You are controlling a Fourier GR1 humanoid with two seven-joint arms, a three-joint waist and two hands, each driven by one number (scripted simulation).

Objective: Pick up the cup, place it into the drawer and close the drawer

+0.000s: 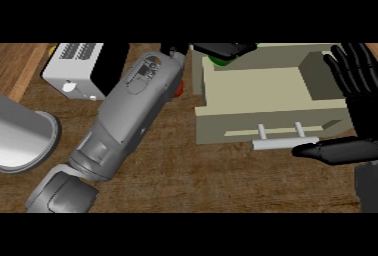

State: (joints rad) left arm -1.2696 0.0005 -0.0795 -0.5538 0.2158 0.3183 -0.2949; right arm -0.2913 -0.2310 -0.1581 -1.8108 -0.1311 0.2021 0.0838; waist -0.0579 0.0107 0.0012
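A white toaster [72,70] with a row of slots on top and a round knob on its front face sits on the wooden counter [192,175] near the upper left. Its right side is black. Below it, at the left edge, lies a large shiny metal cylinder [22,135], a pot or canister, cut off by the view's edge. The two stand near each other without touching. The counter shows brown wood grain.

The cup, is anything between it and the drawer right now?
Nothing visible blocks it. The left hand is over the open drawer's back left corner, with the green cup just showing beneath it, inside the rim. The right hand sits open at the drawer's right side, thumb by the handle.
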